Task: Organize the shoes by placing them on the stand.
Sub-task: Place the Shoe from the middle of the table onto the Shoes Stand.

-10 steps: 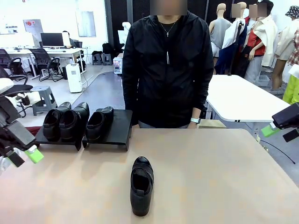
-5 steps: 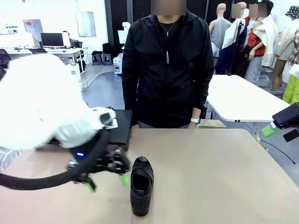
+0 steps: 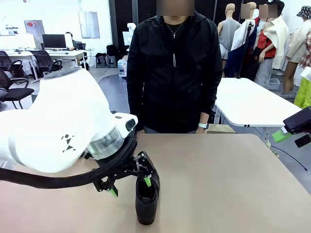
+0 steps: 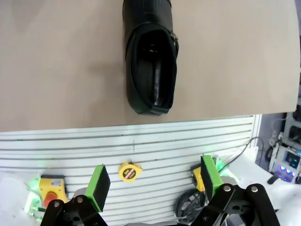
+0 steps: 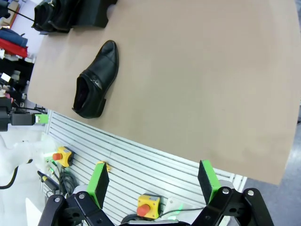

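Reaching across the table (image 3: pixel 233 184), the left gripper (image 3: pixel 130 186) is seen spread wide over a black shoe (image 3: pixel 147 194) — nothing is grasped. The shoe is laid near the table's front edge, around its middle, heel toward the robot. In the right wrist view the stand (image 5: pixel 94 16) is found at the far left corner, loaded with other shoes (image 5: pixel 51 14). The right gripper (image 3: pixel 291 130) is held released off the right edge — empty.
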### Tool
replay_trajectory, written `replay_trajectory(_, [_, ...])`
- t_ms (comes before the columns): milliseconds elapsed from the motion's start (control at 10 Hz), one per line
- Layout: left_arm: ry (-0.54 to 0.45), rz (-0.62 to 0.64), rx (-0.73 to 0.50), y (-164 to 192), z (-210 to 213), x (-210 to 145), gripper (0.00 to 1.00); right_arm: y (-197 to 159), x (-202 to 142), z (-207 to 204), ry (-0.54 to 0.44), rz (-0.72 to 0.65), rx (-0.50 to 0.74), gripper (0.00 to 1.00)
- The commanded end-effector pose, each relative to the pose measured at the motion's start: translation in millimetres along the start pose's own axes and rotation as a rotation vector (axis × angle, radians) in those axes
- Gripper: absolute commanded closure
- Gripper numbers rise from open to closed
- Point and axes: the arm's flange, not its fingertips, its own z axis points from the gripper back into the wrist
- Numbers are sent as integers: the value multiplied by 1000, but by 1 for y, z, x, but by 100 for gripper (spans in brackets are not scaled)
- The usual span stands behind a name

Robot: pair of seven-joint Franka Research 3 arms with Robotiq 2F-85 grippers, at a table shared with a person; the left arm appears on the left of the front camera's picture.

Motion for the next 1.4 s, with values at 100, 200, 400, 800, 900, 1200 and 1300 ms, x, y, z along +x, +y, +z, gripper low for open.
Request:
replay_trajectory(100, [0, 0, 0, 0, 0, 0, 0, 0, 1, 2, -12, 1, 16, 0])
replay_trajectory(200, [-5, -64, 62, -6, -18, 17, 0, 0, 1, 2, -12, 1, 16, 0])
replay_trajectory(400, [105, -194, 108, -10, -52, 48, 0, 0, 1, 2, -12, 1, 16, 0])
replay_trajectory(800, [94, -152, 178, -12, -99, 80, 0, 0, 1, 2, -12, 1, 16, 0])
replay_trajectory(900, [121, -155, 164, -13, -112, 85, 0, 0, 1, 2, -12, 1, 16, 0])
replay_trajectory(1200, [114, -167, 235, -17, -134, 93, 7, 0, 1, 2, -12, 1, 16, 0])
replay_trajectory(1300, [116, -145, 262, -17, -138, 91, 65, 0, 1, 2, -12, 1, 16, 0])
